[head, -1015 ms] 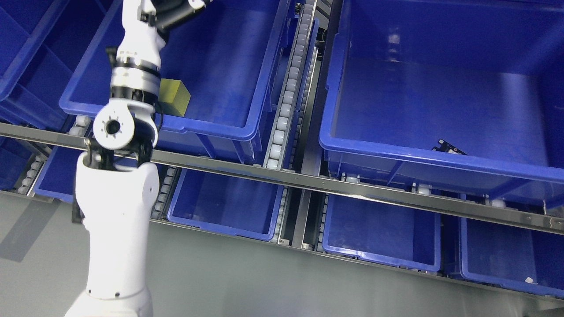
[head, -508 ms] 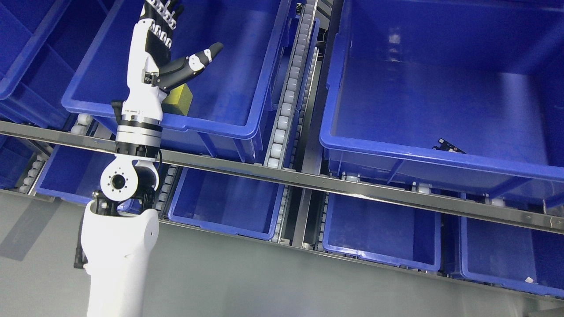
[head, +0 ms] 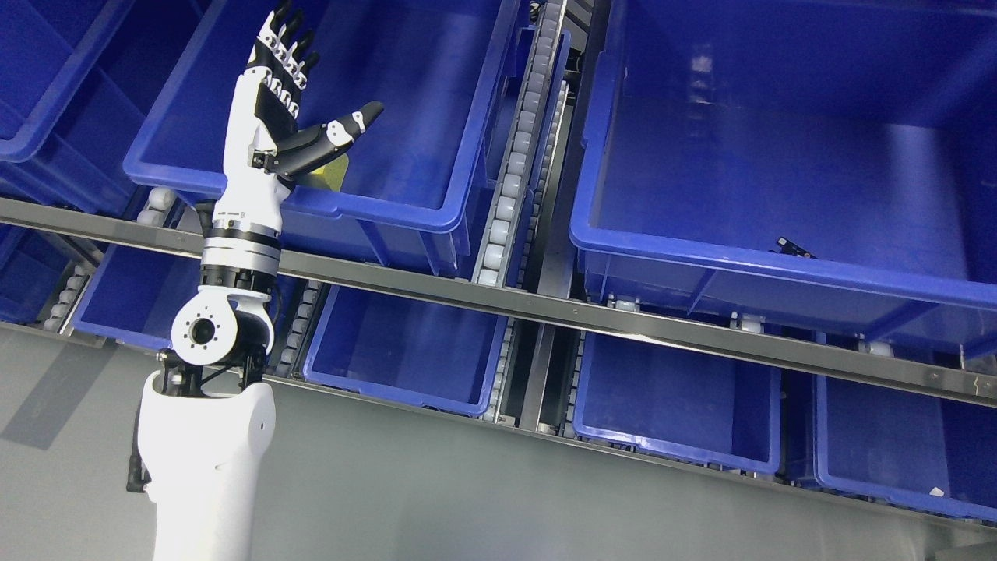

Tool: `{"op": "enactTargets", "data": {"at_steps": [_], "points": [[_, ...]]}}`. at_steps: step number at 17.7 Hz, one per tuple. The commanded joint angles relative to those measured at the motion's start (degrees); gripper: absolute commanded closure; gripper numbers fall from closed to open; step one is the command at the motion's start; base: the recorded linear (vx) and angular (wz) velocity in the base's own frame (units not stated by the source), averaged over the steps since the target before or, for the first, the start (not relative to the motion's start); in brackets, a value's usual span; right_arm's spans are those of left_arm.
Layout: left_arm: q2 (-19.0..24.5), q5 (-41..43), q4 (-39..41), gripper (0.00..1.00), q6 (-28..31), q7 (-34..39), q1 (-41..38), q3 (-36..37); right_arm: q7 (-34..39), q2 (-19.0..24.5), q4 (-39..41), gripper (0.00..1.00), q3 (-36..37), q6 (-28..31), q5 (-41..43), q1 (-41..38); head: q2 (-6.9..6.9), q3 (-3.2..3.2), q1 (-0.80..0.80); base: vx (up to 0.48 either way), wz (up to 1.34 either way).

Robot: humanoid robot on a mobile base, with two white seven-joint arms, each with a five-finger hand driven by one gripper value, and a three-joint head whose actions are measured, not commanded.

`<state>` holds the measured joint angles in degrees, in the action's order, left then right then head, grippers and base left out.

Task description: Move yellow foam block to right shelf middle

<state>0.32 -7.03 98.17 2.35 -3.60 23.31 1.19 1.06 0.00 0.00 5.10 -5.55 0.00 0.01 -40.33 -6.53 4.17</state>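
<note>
White casing: the left arm (head: pixel 204 460) rises from the lower left of the head view, crosses the steel rail (head: pixel 498 292) and ends over the near rim of the left bin.
Left hand (head: pixel 284 117): fingers (head: pixel 287 43) extended upward and close together, thumb splayed to the right; it holds nothing.
Yellow foam block (head: pixel 331 175): lies on the floor of the left blue bin (head: pixel 436 132), against the near wall, mostly hidden behind the palm and thumb; only a corner shows.
Key relation: the block sits just below and slightly right of the thumb, behind the heel of the hand, so the hand stands above it rather than around it. Contact cannot be determined.
Long axis of block: cannot be determined; too little of it shows.
Nearer arm: the left; the right arm is not in view.
Right blue bin (head: pixel 779 257): well apart to the right, across the roller track (head: pixel 514 164); a small dark object (head: pixel 793 248) lies near its front wall, no yellow block in it.
Judgement: the block does not lie on the right side. Any grasp calls for the open hand to come down and close around the block.
</note>
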Motion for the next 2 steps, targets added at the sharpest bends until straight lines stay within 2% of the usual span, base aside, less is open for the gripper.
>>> {"op": "enactTargets", "data": {"at_steps": [1,2], "points": [[0.68,0.00,0.62,0.00,0.55,0.08,0.95,-0.13,-0.01,-1.00,1.00,0.00,0.00,0.01,0.00,0.17,0.00,0.00,0.00,-0.066,0.09],[0.68,0.00,0.53,0.00,0.55,0.08,0.95,-0.13,-0.01,-1.00,1.00,0.00,0.00,0.01,0.09,0.08,0.00,0.00,0.00,-0.066,0.09]]}}
